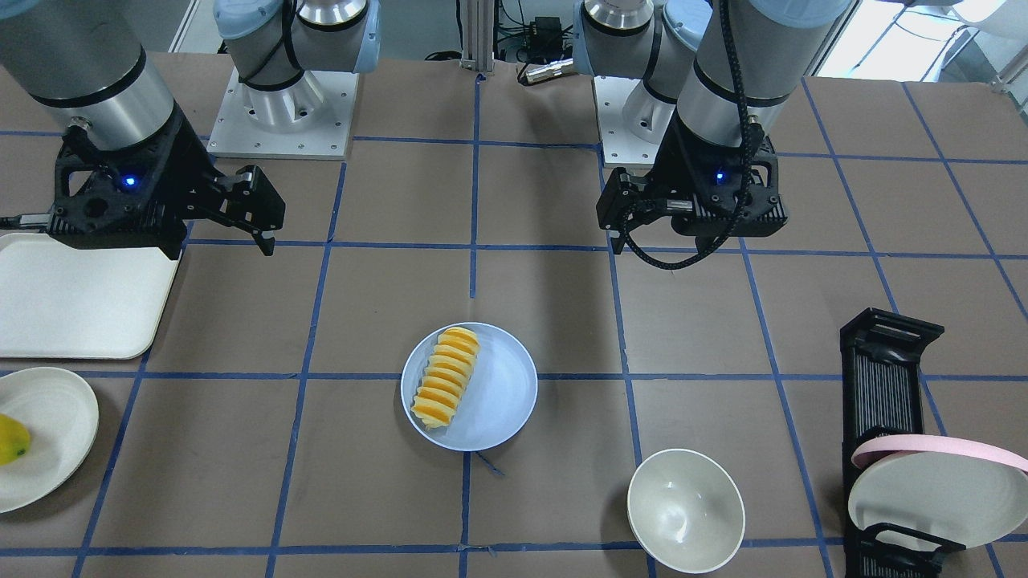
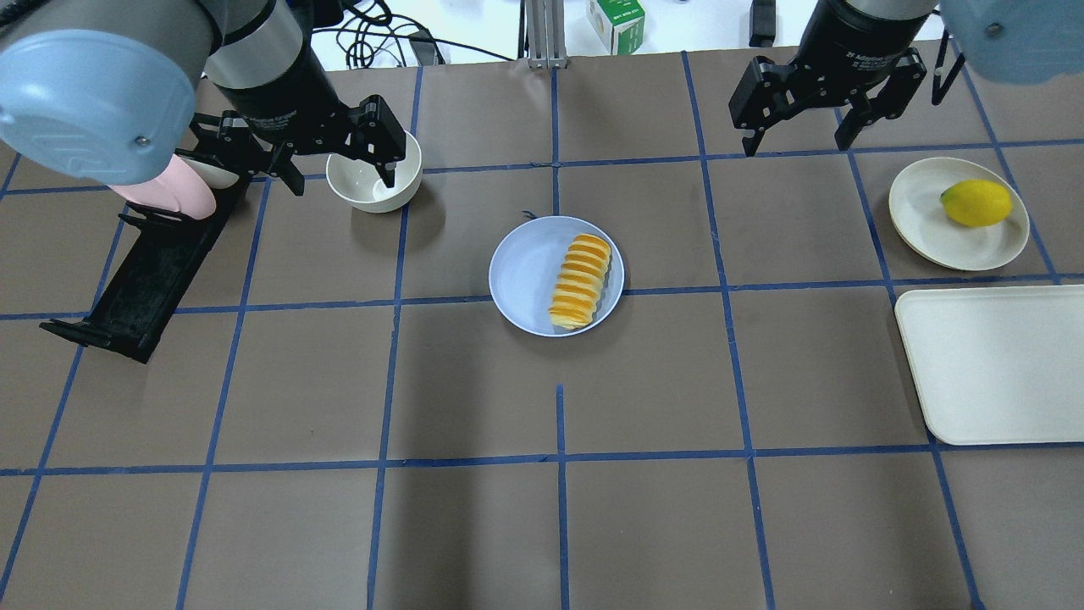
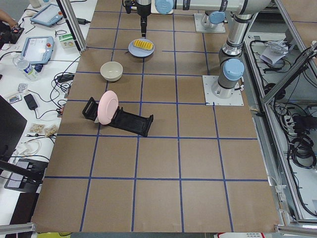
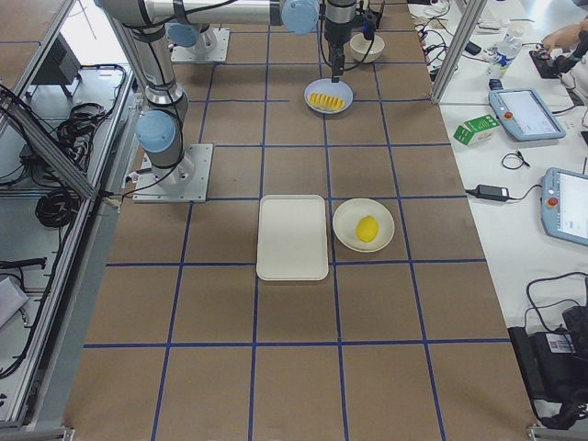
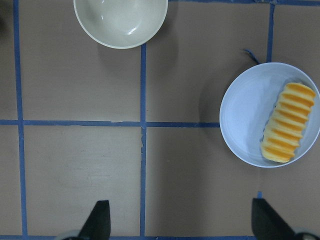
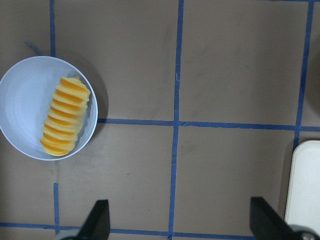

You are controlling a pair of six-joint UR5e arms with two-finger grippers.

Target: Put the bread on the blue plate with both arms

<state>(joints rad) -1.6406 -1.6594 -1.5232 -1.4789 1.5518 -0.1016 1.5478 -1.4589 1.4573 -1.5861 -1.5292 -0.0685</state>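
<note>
Mid-worktop (image 2: 474, 525): bread (image 2: 581, 281) lies flat on the plate (image 2: 529, 271), off-centre toward the robot's right, with both ends inside the rim, so placement looks done. Further out, the left pincer (image 2: 343, 174) and right pincer (image 2: 798, 144) hang high on either side, well apart from the plate, each spread wide and gripping nothing. I read that as parked clear so nothing nudges the bread. The left one hangs over bare table, short of the bowl (image 2: 364, 196); contact looks unlikely.

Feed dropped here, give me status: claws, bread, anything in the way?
Left claw, right claw open, empty. Bread lying on blue plate, off-centre. Bowl stands apart, nothing blocking.
</note>
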